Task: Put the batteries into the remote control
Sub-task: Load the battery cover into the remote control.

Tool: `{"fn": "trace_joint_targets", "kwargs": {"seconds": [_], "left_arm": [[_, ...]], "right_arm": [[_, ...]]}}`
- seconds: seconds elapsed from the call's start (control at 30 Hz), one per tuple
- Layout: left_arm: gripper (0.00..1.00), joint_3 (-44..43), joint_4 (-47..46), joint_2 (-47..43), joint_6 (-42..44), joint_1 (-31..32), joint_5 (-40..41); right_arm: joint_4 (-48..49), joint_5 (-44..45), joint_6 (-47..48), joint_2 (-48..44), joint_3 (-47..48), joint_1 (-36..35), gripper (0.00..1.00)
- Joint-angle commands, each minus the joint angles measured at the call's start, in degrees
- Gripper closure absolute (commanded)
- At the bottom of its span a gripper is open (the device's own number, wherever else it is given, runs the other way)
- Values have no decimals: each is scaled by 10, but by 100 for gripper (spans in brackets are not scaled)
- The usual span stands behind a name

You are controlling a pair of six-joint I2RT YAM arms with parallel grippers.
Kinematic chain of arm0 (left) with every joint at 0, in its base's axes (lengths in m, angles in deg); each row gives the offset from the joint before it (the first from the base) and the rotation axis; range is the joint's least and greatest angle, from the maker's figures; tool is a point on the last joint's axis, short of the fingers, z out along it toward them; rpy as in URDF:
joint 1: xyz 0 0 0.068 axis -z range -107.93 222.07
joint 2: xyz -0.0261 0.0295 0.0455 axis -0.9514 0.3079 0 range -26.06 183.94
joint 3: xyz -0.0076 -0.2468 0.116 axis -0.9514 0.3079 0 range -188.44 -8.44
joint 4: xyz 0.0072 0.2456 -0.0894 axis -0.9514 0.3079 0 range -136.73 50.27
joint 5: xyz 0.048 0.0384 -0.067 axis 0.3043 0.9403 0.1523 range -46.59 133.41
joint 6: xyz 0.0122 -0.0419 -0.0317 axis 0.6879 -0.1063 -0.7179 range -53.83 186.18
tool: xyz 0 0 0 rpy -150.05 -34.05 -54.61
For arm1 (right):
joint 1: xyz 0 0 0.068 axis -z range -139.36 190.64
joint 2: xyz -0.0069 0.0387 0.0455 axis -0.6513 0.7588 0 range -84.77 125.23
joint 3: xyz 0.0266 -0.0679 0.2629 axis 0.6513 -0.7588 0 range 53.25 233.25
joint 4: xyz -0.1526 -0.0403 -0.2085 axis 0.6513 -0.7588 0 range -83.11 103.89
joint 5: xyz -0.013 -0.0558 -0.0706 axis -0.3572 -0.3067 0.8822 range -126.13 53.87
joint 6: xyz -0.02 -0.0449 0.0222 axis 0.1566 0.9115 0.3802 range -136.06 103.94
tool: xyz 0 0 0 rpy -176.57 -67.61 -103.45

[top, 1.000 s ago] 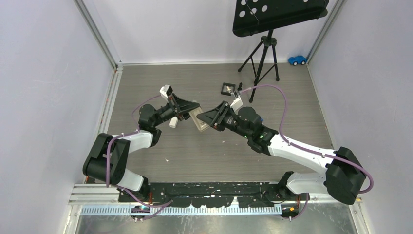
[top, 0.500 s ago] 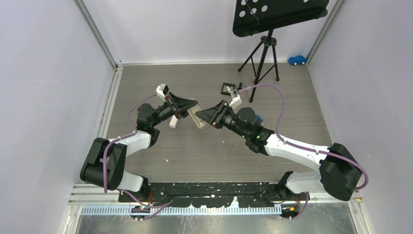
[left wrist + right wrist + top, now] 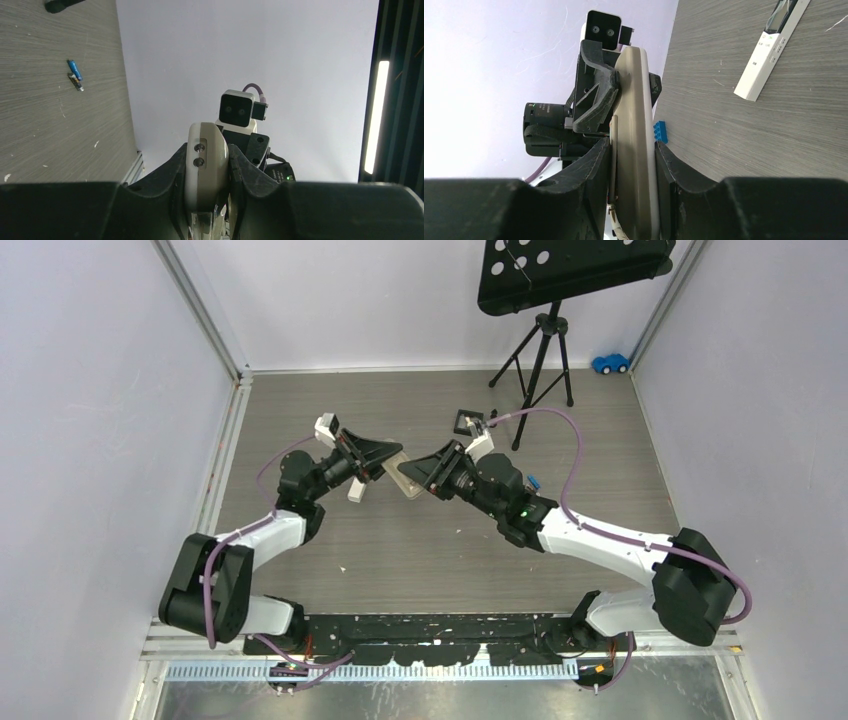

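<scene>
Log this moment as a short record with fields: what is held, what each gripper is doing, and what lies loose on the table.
held item: beige remote, spanning the gap between the two grippers
left gripper: shut on one end of the beige remote
right gripper: shut on the other end
loose on table: white remote; blue battery
batteries inside held remote: cannot tell

One beige remote [image 3: 634, 150], one white remote [image 3: 769, 50], two batteries [image 3: 74, 67] [image 3: 76, 84], one toy car [image 3: 611, 363], one tripod [image 3: 540, 355].
</scene>
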Motion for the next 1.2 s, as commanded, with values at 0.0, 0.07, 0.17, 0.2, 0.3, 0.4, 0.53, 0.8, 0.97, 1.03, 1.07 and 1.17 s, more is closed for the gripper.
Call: {"fn": "trace_joint_targets", "kwargs": {"seconds": [0.0, 0.07, 0.17, 0.2, 0.3, 0.4, 0.53, 0.8, 0.97, 1.03, 1.07, 1.17], "left_arm": [[100, -30, -8, -63, 45, 30, -71], [100, -31, -1, -74, 68, 30, -69], [100, -30, 0, -90, 95, 30, -62], [100, -30, 1, -96, 101, 30, -61], [100, -30, 6, -105, 110, 30, -55], [100, -26, 15, -110, 108, 29, -44], [100, -19, 17, -106, 96, 29, -26], [100, -13, 13, -91, 94, 28, 0], [100, -10, 20, -83, 117, 27, -4], [100, -9, 21, -79, 126, 27, -6], [100, -9, 22, -78, 130, 27, -7], [100, -9, 24, -73, 139, 27, -11]], "right_arm": [[-130, 55, 18, 25, 15, -2, 75], [-142, 52, 7, 23, 15, -1, 72], [-138, 37, -12, 23, 9, 2, 69], [-131, 31, -18, 23, 6, 3, 69], [-109, 13, -28, 23, -1, 4, 70], [-92, 7, -30, 16, -14, 4, 61], [-74, 12, -32, -10, -34, 4, 48], [-52, 9, -22, -57, -55, 5, 32], [-56, 16, -7, -102, -68, 5, 23], [-68, 23, -2, -121, -71, 5, 21], [-75, 26, 1, -132, -73, 5, 19], [-83, 31, 4, -161, -77, 5, 17]]}}
